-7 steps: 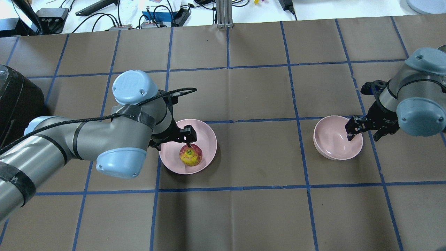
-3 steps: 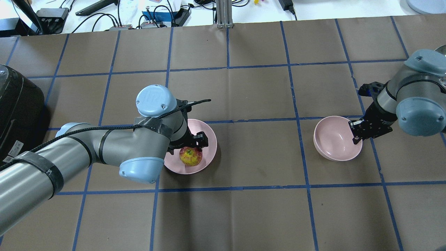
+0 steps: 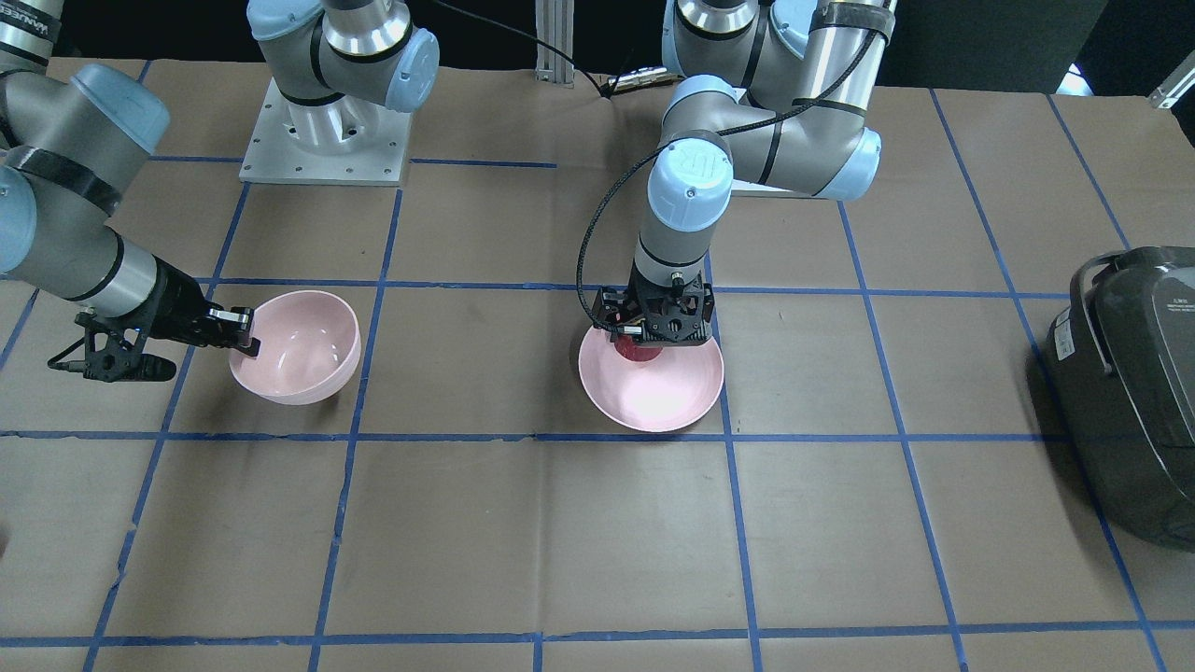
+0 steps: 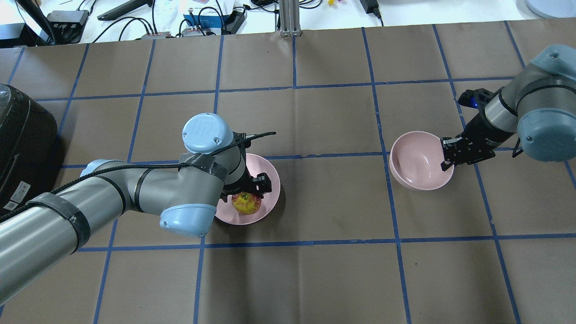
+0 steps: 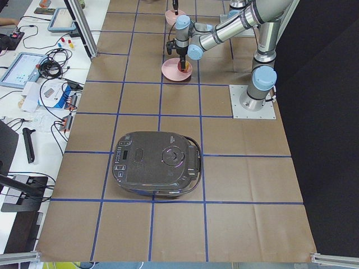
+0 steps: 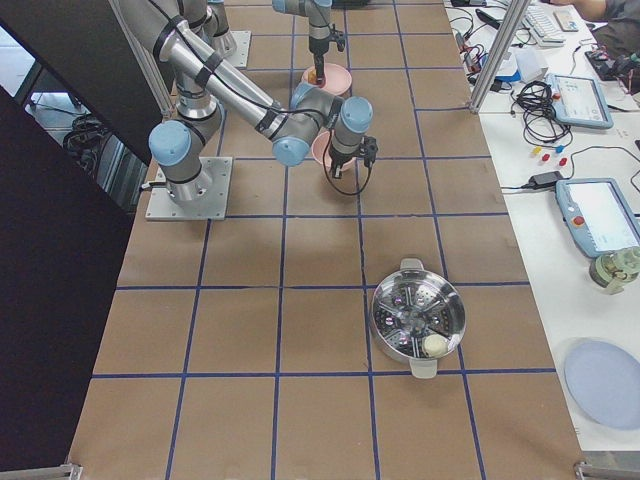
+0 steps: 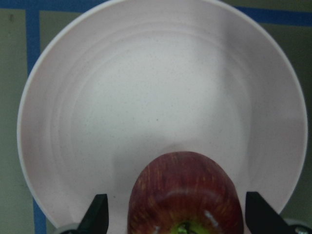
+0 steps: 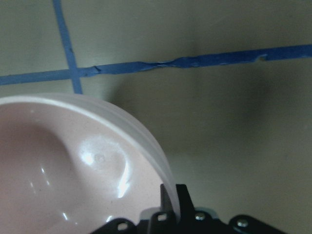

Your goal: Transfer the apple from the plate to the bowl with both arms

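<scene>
The red apple (image 4: 246, 203) with its yellow-green top sits on the pink plate (image 4: 270, 173). My left gripper (image 4: 246, 194) is open and points straight down over it. The left wrist view shows the apple (image 7: 185, 195) between the two fingers (image 7: 97, 214) with a gap on each side, on the plate (image 7: 156, 97). My right gripper (image 4: 447, 155) is shut on the near-right rim of the pink bowl (image 4: 416, 162). The right wrist view shows the rim (image 8: 146, 141) pinched. The front view shows the bowl (image 3: 299, 345), which is empty, and the plate (image 3: 663, 401).
A black rice cooker (image 4: 22, 135) stands at the table's left end. A metal steamer pot (image 6: 418, 322) sits toward the right end. Cables and electronics (image 4: 135, 18) lie on the white bench beyond the far edge. Blue tape lines grid the brown table.
My left gripper came down around the apple. My right gripper shut on the bowl's rim and moved the bowl away from me and toward the plate.
</scene>
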You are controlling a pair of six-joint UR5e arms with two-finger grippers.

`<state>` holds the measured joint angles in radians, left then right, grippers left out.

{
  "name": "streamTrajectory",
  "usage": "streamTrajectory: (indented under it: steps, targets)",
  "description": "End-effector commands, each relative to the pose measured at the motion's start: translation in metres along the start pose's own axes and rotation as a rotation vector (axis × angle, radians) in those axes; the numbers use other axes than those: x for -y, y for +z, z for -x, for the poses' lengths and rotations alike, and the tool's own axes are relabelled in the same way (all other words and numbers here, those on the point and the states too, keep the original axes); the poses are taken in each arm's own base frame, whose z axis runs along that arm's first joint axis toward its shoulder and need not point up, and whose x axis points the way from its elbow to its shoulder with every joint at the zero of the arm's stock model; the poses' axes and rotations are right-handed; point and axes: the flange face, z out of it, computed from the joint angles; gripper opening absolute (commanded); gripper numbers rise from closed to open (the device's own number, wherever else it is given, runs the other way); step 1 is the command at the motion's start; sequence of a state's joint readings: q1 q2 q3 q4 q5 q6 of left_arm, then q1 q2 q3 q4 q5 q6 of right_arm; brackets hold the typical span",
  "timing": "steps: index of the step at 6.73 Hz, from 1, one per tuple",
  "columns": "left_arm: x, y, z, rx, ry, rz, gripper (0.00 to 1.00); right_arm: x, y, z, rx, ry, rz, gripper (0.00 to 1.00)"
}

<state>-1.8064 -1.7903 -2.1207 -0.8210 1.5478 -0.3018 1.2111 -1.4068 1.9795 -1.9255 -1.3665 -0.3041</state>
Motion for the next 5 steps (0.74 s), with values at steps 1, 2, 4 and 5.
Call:
streamTrajectory:
  steps: [1, 2, 4, 5]
  targets:
    - [-0.001, 0.001, 0.0, 0.001, 0.005, 0.003, 0.67, -0.004, 0.016, 0.074, 0.029, -0.051, 0.037, 0.06]
    - [0.0, -0.001, 0.0, -0.001, 0.009, -0.003, 0.47, -0.007, 0.034, 0.122, 0.031, -0.01, 0.04, 0.06]
    - [0.002, -0.024, -0.001, -0.011, 0.02, -0.057, 0.32, -0.01, 0.066, 0.129, 0.017, -0.008, 0.075, 0.07]
    - [0.001, -0.048, -0.003, -0.023, 0.022, -0.092, 0.3, -0.012, 0.071, 0.128, 0.018, -0.004, 0.086, 0.08]
